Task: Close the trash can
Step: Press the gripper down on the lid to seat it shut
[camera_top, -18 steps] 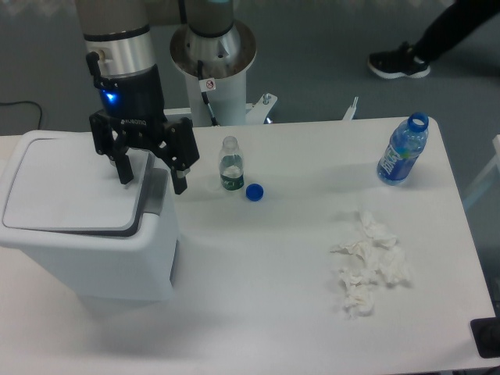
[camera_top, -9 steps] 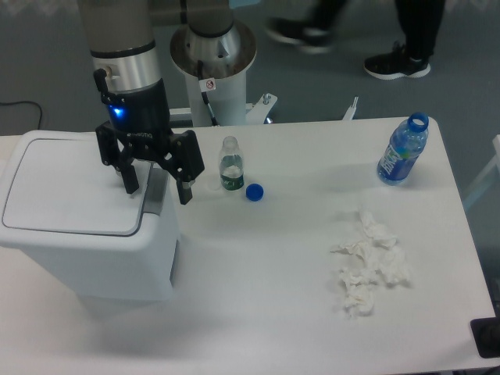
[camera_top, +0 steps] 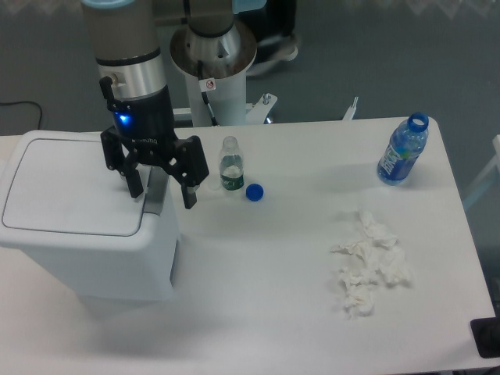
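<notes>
The large white rectangular plastic trash can (camera_top: 86, 226) stands at the left end of the white table (camera_top: 273, 312), its flat lid lying down on the rim. The black 2-finger gripper (camera_top: 162, 191) hangs over the bin's right edge, fingers spread and holding nothing.

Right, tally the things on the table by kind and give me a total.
Bins: 1, the large white plastic trash can
Bottles: 2, small clear plastic bottle, blue-labelled plastic bottle
Loose caps: 1, blue bottle cap
Tissue piles: 1, crumpled white tissue
Total: 5
</notes>
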Robot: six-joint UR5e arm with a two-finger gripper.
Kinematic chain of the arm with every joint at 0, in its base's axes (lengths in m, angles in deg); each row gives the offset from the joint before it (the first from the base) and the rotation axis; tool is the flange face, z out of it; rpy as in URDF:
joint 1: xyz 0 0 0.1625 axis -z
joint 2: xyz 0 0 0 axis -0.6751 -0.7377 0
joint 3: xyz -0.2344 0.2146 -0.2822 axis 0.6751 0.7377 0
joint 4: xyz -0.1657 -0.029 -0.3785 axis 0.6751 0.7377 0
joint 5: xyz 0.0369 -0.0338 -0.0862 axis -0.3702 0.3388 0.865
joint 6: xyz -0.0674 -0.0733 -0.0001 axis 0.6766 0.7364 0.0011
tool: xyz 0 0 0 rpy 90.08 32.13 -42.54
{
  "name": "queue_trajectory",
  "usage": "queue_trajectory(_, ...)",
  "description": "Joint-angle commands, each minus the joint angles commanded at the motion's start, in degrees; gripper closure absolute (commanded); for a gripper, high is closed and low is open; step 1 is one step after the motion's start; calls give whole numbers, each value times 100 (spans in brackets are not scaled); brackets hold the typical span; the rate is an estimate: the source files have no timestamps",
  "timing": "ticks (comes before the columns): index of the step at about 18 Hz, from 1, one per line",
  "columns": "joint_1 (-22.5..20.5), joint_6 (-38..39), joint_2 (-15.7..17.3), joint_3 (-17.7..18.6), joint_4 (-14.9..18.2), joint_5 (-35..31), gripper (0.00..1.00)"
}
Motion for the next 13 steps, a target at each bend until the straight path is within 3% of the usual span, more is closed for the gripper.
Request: queue_trajectory(13,-88,-18,70,-70,-9,26,0)
